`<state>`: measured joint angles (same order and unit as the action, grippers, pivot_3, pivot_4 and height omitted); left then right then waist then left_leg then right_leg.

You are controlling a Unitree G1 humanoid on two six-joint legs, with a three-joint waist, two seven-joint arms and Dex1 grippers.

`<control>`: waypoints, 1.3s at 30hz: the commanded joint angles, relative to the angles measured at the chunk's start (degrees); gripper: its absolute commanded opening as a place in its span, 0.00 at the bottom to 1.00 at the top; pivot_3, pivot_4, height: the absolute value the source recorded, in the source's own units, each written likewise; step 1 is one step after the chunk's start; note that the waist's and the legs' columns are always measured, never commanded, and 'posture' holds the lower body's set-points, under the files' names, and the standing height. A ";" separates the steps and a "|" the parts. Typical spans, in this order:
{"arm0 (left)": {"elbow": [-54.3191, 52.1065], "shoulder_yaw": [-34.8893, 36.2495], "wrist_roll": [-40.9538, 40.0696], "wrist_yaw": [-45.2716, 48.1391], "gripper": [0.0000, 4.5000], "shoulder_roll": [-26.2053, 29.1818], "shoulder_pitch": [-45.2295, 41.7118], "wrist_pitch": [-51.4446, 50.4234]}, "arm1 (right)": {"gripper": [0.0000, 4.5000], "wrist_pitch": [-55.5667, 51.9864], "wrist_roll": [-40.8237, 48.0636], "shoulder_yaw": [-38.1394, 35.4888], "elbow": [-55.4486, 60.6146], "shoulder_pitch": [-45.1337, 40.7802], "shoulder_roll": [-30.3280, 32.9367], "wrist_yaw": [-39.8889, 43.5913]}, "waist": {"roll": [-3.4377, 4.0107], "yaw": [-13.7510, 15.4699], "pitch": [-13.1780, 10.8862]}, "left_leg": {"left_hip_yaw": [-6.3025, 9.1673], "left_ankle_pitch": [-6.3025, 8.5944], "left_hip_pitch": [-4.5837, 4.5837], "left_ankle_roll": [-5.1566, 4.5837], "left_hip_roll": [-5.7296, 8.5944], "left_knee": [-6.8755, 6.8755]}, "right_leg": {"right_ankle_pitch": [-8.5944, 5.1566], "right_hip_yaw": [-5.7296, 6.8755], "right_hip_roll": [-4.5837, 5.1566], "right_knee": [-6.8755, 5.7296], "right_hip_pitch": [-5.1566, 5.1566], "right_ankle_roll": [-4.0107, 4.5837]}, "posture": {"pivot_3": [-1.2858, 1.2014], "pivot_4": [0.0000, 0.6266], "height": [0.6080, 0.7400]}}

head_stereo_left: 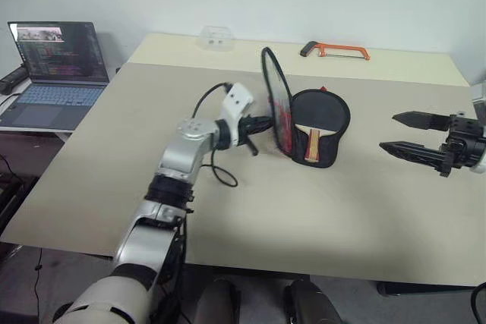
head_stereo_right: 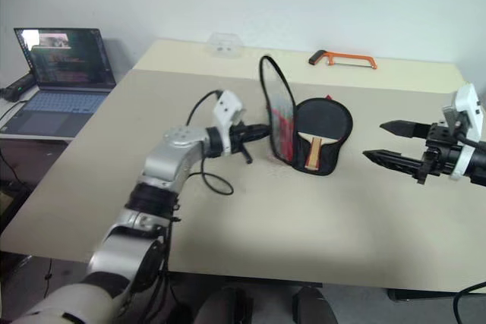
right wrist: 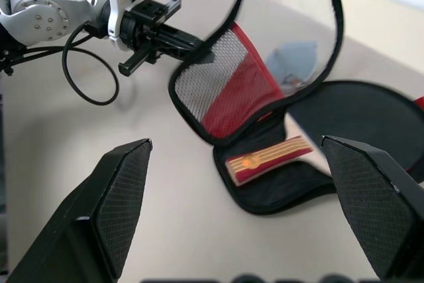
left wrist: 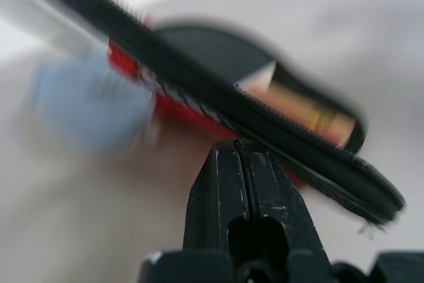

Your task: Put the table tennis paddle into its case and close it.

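Paddle [head_stereo_left: 319, 115] lies inside the open case [head_stereo_left: 328, 155] at mid-worktop [head_stereo_left: 342, 210], its flap [head_stereo_left: 275, 100] standing upright. Left claw [head_stereo_left: 267, 122] is pinched together, its tip at the flap's rim; right claw [head_stereo_left: 396, 133] hangs spread wide, well apart to the right.

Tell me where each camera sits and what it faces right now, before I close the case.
Head stereo pair: looks forward and down over the table; left gripper shut beside the case flap, right gripper open.
Left wrist: looks along its shut fingers at the case's zipper rim and the table tennis paddle.
Right wrist: between its open fingers, faces the open case, paddle handle and left gripper.
Shared: all views show the case holding the paddle.
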<state>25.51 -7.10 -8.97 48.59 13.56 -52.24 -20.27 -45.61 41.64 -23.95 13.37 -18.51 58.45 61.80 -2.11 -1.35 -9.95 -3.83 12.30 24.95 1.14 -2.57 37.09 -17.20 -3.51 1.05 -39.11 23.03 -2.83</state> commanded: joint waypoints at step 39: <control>-24.70 5.07 -16.26 27.05 0.83 28.85 2.78 -18.70 | 1.00 -25.57 20.45 -11.91 -6.09 -6.83 -44.07 -69.30 | 0.43 -0.65 0.19 | 0.25 -0.21 -0.17 0.32 -0.13 -0.06 | -0.12 -0.04 -0.06 -0.66 0.12 0.20 | 0.52 0.24 1.00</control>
<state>4.11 -2.88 -24.02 74.97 41.62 -49.04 -38.51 -70.83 59.97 -34.31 6.40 -25.30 14.40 -5.53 -1.68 -1.99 -9.77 -3.58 12.06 24.81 1.42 -2.69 37.03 -17.32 -3.50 1.02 -39.75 23.16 -2.63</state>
